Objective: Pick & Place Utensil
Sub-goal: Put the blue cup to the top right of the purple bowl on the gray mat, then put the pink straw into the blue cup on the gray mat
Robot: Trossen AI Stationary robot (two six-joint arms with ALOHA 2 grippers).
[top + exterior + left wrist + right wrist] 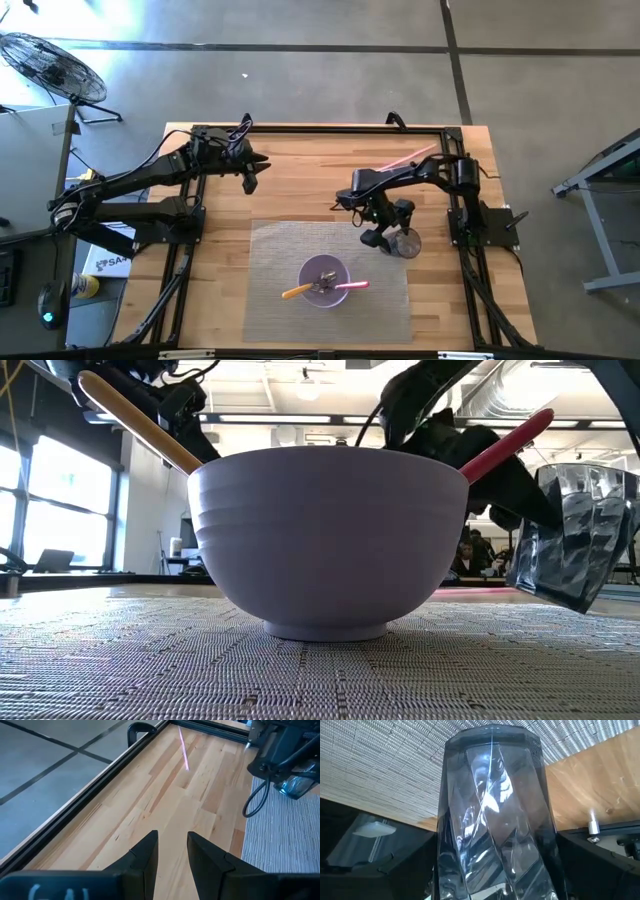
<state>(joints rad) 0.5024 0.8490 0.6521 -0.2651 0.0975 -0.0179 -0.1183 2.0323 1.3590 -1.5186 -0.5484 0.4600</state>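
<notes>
On the woven mat (pixel 270 300) I'm seeing the utensils lying in the bowl (pixel 324 281); at its two o'clock my right gripper (pixel 400 238) is clamping a tilted glass (pixel 407 243); it risks slipping; left gripper (pixel 249 181), narrowly parted, waiting at eleven.

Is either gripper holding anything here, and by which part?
The right gripper holds the clear faceted glass, tilted, apparently by its lower body; the exact contact is hidden. The left gripper holds nothing.
</notes>
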